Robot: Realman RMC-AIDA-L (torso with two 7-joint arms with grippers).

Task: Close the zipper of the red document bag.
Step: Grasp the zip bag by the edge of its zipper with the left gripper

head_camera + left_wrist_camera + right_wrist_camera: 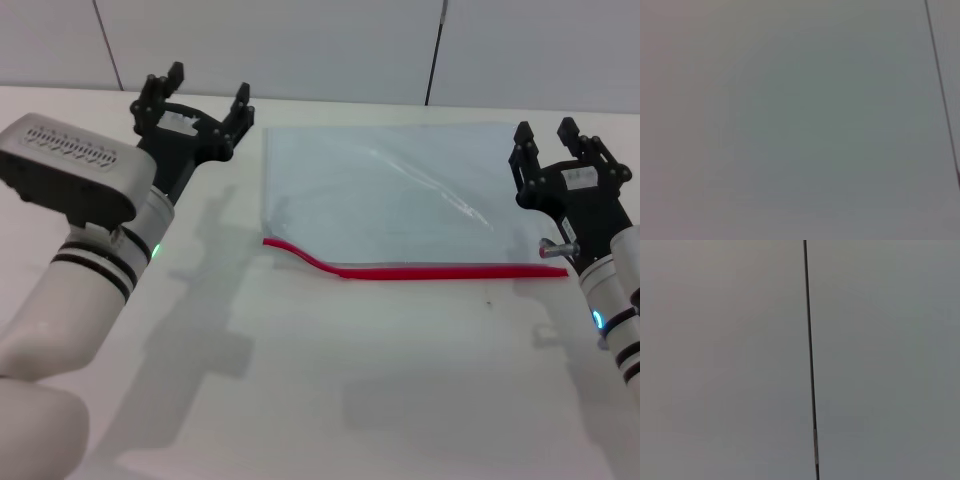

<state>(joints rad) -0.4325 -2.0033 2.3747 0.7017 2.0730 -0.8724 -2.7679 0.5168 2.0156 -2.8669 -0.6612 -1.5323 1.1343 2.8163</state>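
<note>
The red document bag (pixel 390 195) lies flat on the white table, a clear pale blue pouch. Its zipper (pixel 400 271) is a thin red strip along the near edge, wavy and raised at the left end. My left gripper (pixel 205 88) hovers open just left of the bag's far left corner. Beside the bag's right edge, my right gripper (pixel 545 130) is open, above the zipper's right end. Neither gripper holds anything. Both wrist views show only a plain grey wall with a dark seam.
The white table (pixel 380 380) stretches bare in front of the bag toward me. A grey panelled wall (pixel 330 45) with dark vertical seams rises behind the table's far edge.
</note>
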